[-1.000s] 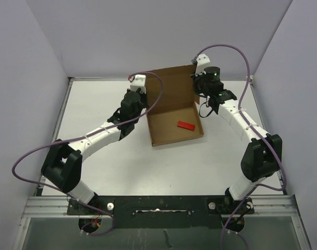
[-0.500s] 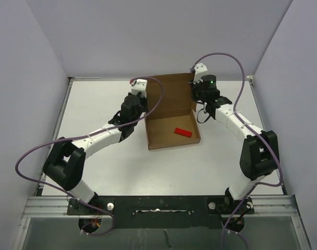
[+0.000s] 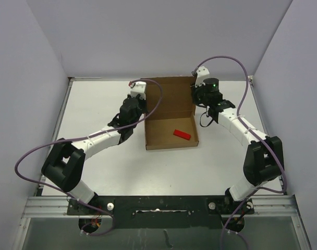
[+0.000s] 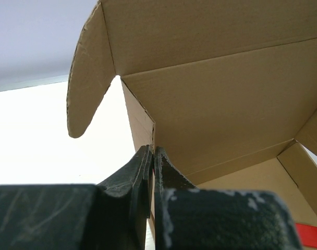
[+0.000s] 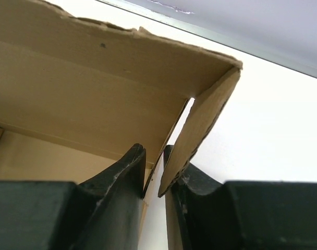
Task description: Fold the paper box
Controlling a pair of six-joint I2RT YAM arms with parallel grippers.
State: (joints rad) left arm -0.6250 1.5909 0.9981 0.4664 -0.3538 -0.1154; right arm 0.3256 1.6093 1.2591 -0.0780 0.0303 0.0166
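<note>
Since before, the paper box has slid left; left pincer clamps its wall, right pincer loosens around the flap, probably tucked inward next.

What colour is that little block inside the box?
The block is red, clearest in the top external view.

Robotics lab test cell
Plain grey panels enclose a white table; cabled left arm and right arm stand bolted to a metal rail at its edge

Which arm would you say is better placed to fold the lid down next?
Likely right: the right gripper sits loose astride an ear flap of the paper box by the lid; the left gripper clamps its wall.
</note>
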